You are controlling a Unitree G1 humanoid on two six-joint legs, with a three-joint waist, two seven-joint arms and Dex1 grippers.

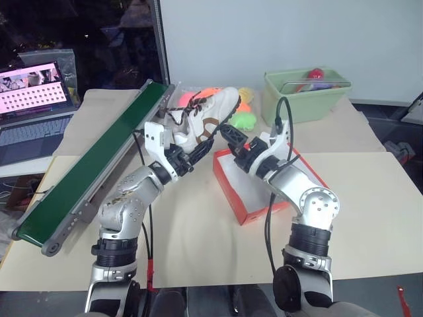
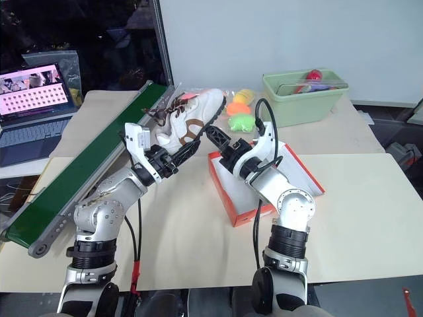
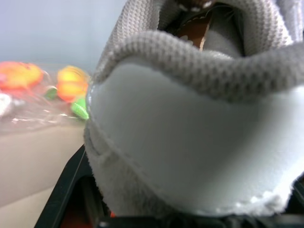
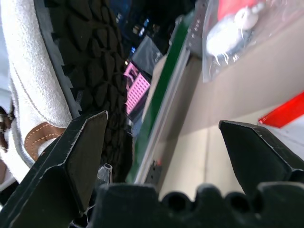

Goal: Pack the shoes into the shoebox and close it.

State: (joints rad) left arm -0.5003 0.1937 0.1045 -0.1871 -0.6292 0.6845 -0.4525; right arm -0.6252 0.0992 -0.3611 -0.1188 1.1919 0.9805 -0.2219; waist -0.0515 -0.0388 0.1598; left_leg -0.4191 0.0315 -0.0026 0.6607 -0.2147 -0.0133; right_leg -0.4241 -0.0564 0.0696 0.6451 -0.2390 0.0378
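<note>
I'm looking down on a table covered in pale beige paper (image 1: 370, 198), a white wall behind it, an open laptop (image 1: 33, 112) off to my left and a long green conveyor belt (image 1: 99, 158) running diagonally along that side.

My left gripper (image 1: 192, 155) is clamped on the heel of a white suede sneaker with dark laces and tan trim (image 1: 205, 115), holding it up in the air with the toe pointing away and up, just beside and above the far left corner of the box. The left wrist view has the padded grey heel collar right against the lens. My right gripper (image 2: 215, 135) is spread wide, holding nothing, with the shoe's black lugged sole just beside one finger (image 4: 76, 156).

I judge the shoe light and fairly stiff through the sole, soft at the upper, so the heel or the sole edge is the sensible hold; laces could snag.

Both forearms reach forward and angle inward, the wrists close together over the orange-red cardboard shoebox with its white interior (image 1: 231, 188), which lies open on the paper under the right arm.

Beyond, bright soft toys in a clear bag (image 2: 241, 112) and a pale green plastic bin (image 1: 307, 96).
</note>
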